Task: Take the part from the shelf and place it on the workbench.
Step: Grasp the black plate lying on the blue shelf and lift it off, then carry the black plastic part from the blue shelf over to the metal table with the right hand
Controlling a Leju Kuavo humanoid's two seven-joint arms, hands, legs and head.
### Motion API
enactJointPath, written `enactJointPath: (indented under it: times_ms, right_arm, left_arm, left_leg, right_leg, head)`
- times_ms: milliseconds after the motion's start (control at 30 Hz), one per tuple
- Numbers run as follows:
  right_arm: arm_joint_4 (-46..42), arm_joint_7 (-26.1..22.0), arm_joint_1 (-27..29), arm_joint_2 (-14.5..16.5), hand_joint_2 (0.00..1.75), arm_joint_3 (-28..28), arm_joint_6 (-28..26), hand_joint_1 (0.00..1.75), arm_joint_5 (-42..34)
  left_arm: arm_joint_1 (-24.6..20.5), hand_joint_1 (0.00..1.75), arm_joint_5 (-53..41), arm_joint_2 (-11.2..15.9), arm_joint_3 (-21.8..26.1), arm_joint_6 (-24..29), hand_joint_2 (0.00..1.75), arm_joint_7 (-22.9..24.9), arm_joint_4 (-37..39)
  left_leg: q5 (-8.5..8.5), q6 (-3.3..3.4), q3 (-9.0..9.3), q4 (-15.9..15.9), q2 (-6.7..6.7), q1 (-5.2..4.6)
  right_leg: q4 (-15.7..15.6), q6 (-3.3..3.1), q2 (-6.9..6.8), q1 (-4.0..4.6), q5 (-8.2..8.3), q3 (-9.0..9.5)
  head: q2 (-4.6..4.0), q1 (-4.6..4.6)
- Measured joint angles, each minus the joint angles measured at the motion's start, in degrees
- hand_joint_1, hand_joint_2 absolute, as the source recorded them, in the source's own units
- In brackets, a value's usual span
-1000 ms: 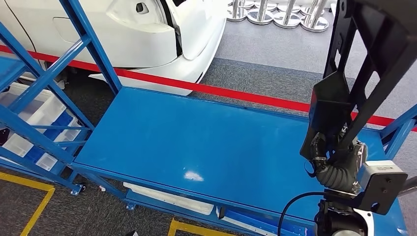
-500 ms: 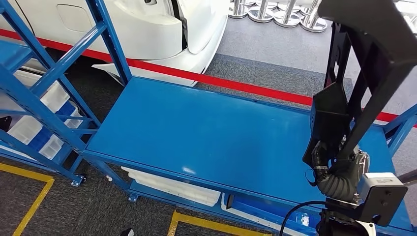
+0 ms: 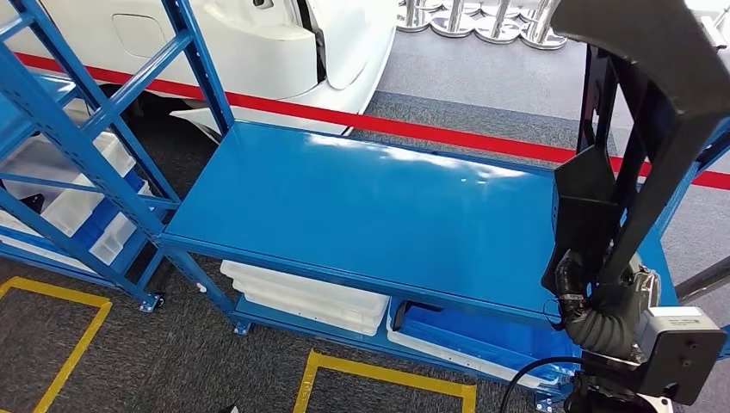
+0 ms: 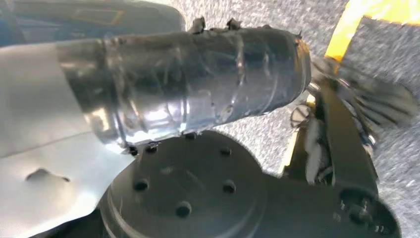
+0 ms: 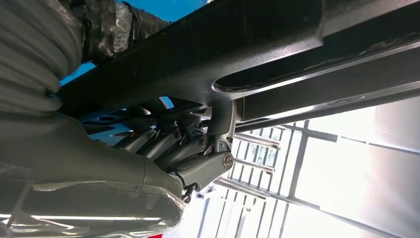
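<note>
1. The part [image 3: 637, 112], a long black plastic frame with open slots and a broad flat end, is standing nearly upright above the right end of the workbench [image 3: 361, 215], held clear of its blue top.
2. The right hand [image 3: 603, 297] is gripping the part at its lower end; in the right wrist view the dark fingers [image 5: 163, 144] are curling around a bar of the part [image 5: 277, 54].
3. The right hand is hovering over the near right corner of the workbench, with its grey ribbed wrist cover just below the part.
4. The left hand's state is something I cannot tell: the left wrist view is blurred and taken up by a taped dark cylinder and round dark body parts above grey carpet.
5. The workbench top is lying bare and glossy, catching a streak of light along its far edge.
6. Under the workbench top, white trays [image 3: 301, 297] are sitting stacked on the lower level, with a blue bin [image 3: 465, 335] beside them toward the right.
7. The blue shelf [image 3: 86, 146] is standing against the workbench's left end, with white bins [image 3: 77, 202] sitting inside it.
8. Beyond the workbench's far edge, a red barrier strip [image 3: 413, 131] is running across the grey floor, and a white car body [image 3: 258, 43] is sitting behind it.
9. Yellow floor tape [image 3: 379, 370] is marking the carpet in front of the workbench.
</note>
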Motion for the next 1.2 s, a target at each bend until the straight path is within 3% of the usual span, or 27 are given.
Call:
enactJointPath:
  times_ms: [33,67,100,167,200,267,300,367,433,467,500,533,600,633,667,700,733,800,833,867,933,967,1000,1033,1067,1133,1200]
  right_arm:
    - [-0.07,0.1,0.09,-0.01,1.75,-0.02,0.09,1.75,0.08]
    - [-0.15,0.22,0.19,-0.01,1.75,-0.04,0.16,1.75,0.13]
    - [-0.29,0.34,0.31,-0.02,1.75,-0.07,0.24,1.75,0.16]
    - [-0.63,0.48,0.46,-0.05,1.75,-0.15,0.35,1.75,0.19]
    - [-0.78,0.51,0.49,-0.07,1.75,-0.18,0.4,1.75,0.2]
    - [-0.93,0.51,0.58,-0.08,1.75,-0.21,0.44,1.75,0.24]
    - [-0.99,0.52,0.64,-0.11,1.75,-0.25,0.44,1.75,0.26]
    - [-1.14,0.52,0.75,-0.27,1.75,-0.43,0.44,1.75,0.29]
    - [-1.2,0.54,0.81,-0.39,1.75,-0.66,0.44,1.75,0.31]
    - [-1.2,0.55,0.85,-0.39,1.75,-0.74,0.44,1.75,0.31]
    - [-1.2,0.55,0.9,-0.39,1.75,-0.8,0.44,1.75,0.31]
    - [-1.21,0.56,0.93,-0.39,1.75,-0.87,0.44,1.75,0.31]
    - [-1.28,0.59,0.93,-0.41,1.75,-1.04,0.48,1.75,0.31]
    - [-1.41,0.62,0.9,-0.42,1.75,-1.11,0.52,1.75,0.31]
    - [-1.6,0.63,0.78,-0.43,1.75,-1.15,0.58,1.75,0.33]
    - [-1.8,0.63,0.65,-0.44,1.75,-1.19,0.63,1.75,0.34]
    - [-1.94,0.63,0.59,-0.45,1.75,-1.23,0.65,1.75,0.35]
    - [-2.03,0.66,0.64,-0.45,1.75,-1.31,0.67,1.75,0.35]
    - [-2.03,0.68,0.73,-0.44,1.75,-1.31,0.68,1.75,0.34]
    - [-2.03,0.7,0.77,-0.43,1.75,-1.31,0.7,1.75,0.33]
    - [-2.03,0.7,0.82,-0.4,1.75,-1.29,0.74,1.75,0.32]
    - [-2.02,0.7,0.87,-0.4,1.75,-1.28,0.78,1.75,0.31]
    - [-2.01,0.7,0.92,-0.39,1.75,-1.27,0.84,1.75,0.29]
    - [-2.01,0.71,0.93,-0.39,1.75,-1.25,0.89,1.75,0.28]
    - [-2.01,0.71,0.94,-0.39,1.75,-1.24,0.92,1.75,0.25]
    - [-2.02,0.71,0.92,-0.39,1.75,-1.26,0.94,1.75,0.19]
    - [-2.03,0.71,0.94,-0.39,1.75,-1.32,0.94,1.75,0.14]
  left_arm:
    - [-0.04,0.0,-0.02,0.04,0.0,-0.02,0.0,-0.01,0.0]
    - [-0.07,0.0,-0.04,0.07,0.0,0.01,0.0,-0.03,-0.01]
    - [-0.12,0.0,-0.08,0.09,0.0,0.02,0.0,-0.04,-0.01]
    - [-0.24,0.0,-0.19,0.14,0.0,0.04,0.0,-0.07,-0.02]
    - [-0.3,0.0,-0.25,0.15,0.0,0.04,0.0,-0.07,-0.02]
    - [-0.33,0.0,-0.3,0.12,0.0,0.04,0.0,-0.06,-0.01]
    - [-0.33,0.0,-0.31,0.05,0.0,0.05,0.0,-0.05,0.0]
    - [-0.35,0.0,-0.34,-0.18,0.01,0.07,0.0,-0.04,0.01]
    - [-0.39,0.0,-0.38,-0.34,0.02,0.07,0.0,-0.04,0.0]
    - [-0.4,0.0,-0.39,-0.36,0.02,0.07,0.0,-0.05,0.0]
    - [-0.38,0.0,-0.4,-0.37,0.02,0.06,0.0,-0.05,0.0]
    - [-0.36,0.0,-0.42,-0.37,0.02,0.06,0.0,-0.06,0.0]
    - [-0.34,0.0,-0.52,-0.43,0.02,0.06,0.0,-0.07,0.0]
    - [-0.34,0.0,-0.6,-0.52,0.02,0.05,0.0,-0.11,0.0]
    - [-0.33,0.0,-0.67,-0.63,0.02,0.05,0.0,-0.15,0.0]
    - [-0.33,0.0,-0.71,-0.75,0.02,0.05,0.0,-0.17,0.0]
    - [-0.32,0.0,-0.75,-0.8,0.02,0.05,0.0,-0.19,0.0]
    - [-0.33,0.0,-0.8,-0.7,0.02,0.05,0.0,-0.18,0.0]
    - [-0.32,0.0,-0.83,-0.6,0.02,0.04,0.0,-0.19,0.0]
    - [-0.26,0.0,-0.86,-0.45,0.02,0.02,0.0,-0.22,0.0]
    - [-0.09,0.0,-0.9,-0.14,0.02,-0.06,0.0,-0.28,0.0]
    - [-0.02,0.0,-0.91,0.02,0.02,-0.13,0.0,-0.3,0.0]
    - [0.03,0.0,-0.91,0.14,0.02,-0.25,0.0,-0.32,0.0]
    - [0.05,0.0,-0.91,0.21,0.02,-0.39,0.0,-0.35,0.0]
    - [0.04,0.0,-0.91,0.28,0.02,-0.55,0.0,-0.42,0.0]
    - [-0.03,0.0,-0.91,0.41,0.02,-0.83,0.0,-0.56,0.0]
    - [-0.11,0.0,-0.91,0.49,0.02,-0.97,0.0,-0.63,0.0]
  left_leg:
    - [1.57,-0.14,1.46,-0.42,0.02,0.11]
    - [3.3,-0.25,3.86,-2.83,0.05,0.22]
    - [3.83,-0.31,6.77,-6.58,0.06,0.33]
    - [2.69,0.07,11.68,-13.97,-0.09,0.28]
    - [1.72,0.45,12.69,-15.93,-0.15,0.15]
    - [1.91,1.44,12.48,-16.69,-0.08,0.01]
    - [2.51,1.9,12.01,-16.72,0.02,0.04]
    - [3.96,2.66,10.51,-16.84,0.21,0.19]
    - [5.34,3.01,8.58,-16.85,0.22,0.09]
    - [5.97,3.06,7.61,-16.83,0.22,0.01]
    - [6.62,3.06,6.65,-16.82,0.22,-0.11]
    - [7.28,3.04,5.73,-16.8,0.22,-0.26]
    - [8.6,3.0,4.23,-16.79,0.22,-0.57]
    - [9.1,2.91,3.8,-16.75,0.19,-0.74]
    - [9.54,2.74,3.56,-16.72,0.19,-0.89]
    - [9.97,2.49,3.47,-16.74,0.21,-0.93]
    - [10.38,2.15,3.44,-16.84,0.23,-0.99]
    - [10.68,1.47,3.32,-16.91,0.23,-0.96]
    - [9.68,1.16,3.0,-16.12,0.2,-0.94]
    - [7.67,0.88,2.29,-14.08,0.17,-0.89]
    - [2.38,0.34,0.01,-6.83,0.16,-0.58]
    - [0.65,0.07,-0.99,-3.08,0.17,-0.41]
    - [0.15,-0.18,-1.28,-0.84,0.17,-0.26]
    - [0.77,-0.39,-0.5,-0.82,0.18,-0.12]
    - [2.16,-0.55,1.4,-3.14,0.19,0.03]
    - [4.39,-0.56,6.36,-10.89,0.17,0.2]
    - [4.83,-0.06,8.45,-15.01,0.09,0.09]
  right_leg:
    - [0.51,0.17,-0.02,-0.06,0.46,-0.98]
    - [1.16,0.4,-0.02,-0.14,0.83,-1.92]
    - [1.89,0.67,-0.01,-0.19,1.11,-2.9]
    - [3.26,1.34,-0.02,-0.17,1.61,-4.34]
    - [3.59,1.73,-0.05,-0.15,1.99,-4.73]
    - [3.5,2.49,0.0,-0.28,2.7,-5.15]
    - [3.81,2.89,0.11,-0.39,2.12,-5.59]
    - [7.61,3.64,0.34,-0.61,-2.24,-7.52]
    - [15.33,4.08,0.38,-0.67,-7.75,-9.94]
    - [18.85,4.09,0.38,-0.67,-8.78,-10.67]
    - [21.03,3.97,0.39,-0.65,-8.25,-10.7]
    - [21.43,3.67,0.39,-0.6,-6.53,-9.85]
    - [16.33,2.43,0.38,-0.23,-3.22,-4.94]
    - [11.5,1.67,0.32,0.2,-3.23,-1.1]
    - [6.62,1.04,0.23,0.54,-4.23,2.43]
    - [2.94,0.63,0.16,0.86,-5.42,4.88]
    - [0.68,0.41,0.1,1.05,-6.21,6.19]
    - [-0.58,-0.03,0.05,0.85,-5.7,6.08]
    - [-0.91,-0.37,0.02,0.7,-5.16,5.92]
    - [-1.22,-0.64,-0.02,0.54,-4.59,5.7]
    - [-1.25,-0.91,-0.05,0.48,-3.86,5.02]
    - [-1.12,-0.89,-0.05,0.48,-3.59,4.62]
    - [-0.88,-0.83,-0.06,0.46,-3.4,4.22]
    - [-0.51,-0.74,-0.06,0.4,-3.27,3.83]
    - [0.03,-0.61,-0.06,0.32,-3.22,3.55]
    - [1.48,-0.15,-0.04,0.23,-3.45,2.8]
    - [2.8,0.44,0.0,0.3,-3.58,1.83]
  head:
    - [0.0,-0.02]
    - [0.0,-0.04]
    - [0.0,-0.09]
    - [0.0,-0.21]
    - [0.0,-0.27]
    - [0.0,-0.3]
    - [0.0,-0.24]
    - [0.0,-0.06]
    - [0.0,0.08]
    - [0.0,0.1]
    - [0.0,0.12]
    - [0.0,0.14]
    - [0.0,0.09]
    - [0.0,0.09]
    - [0.0,0.08]
    - [0.0,0.01]
    - [0.0,0.02]
    - [0.0,-0.09]
    - [0.0,-0.09]
    - [0.0,-0.14]
    - [0.0,-0.2]
    - [0.0,-0.21]
    - [0.0,-0.21]
    - [0.0,-0.22]
    - [0.0,-0.22]
    - [0.0,-0.29]
    - [0.0,-0.32]
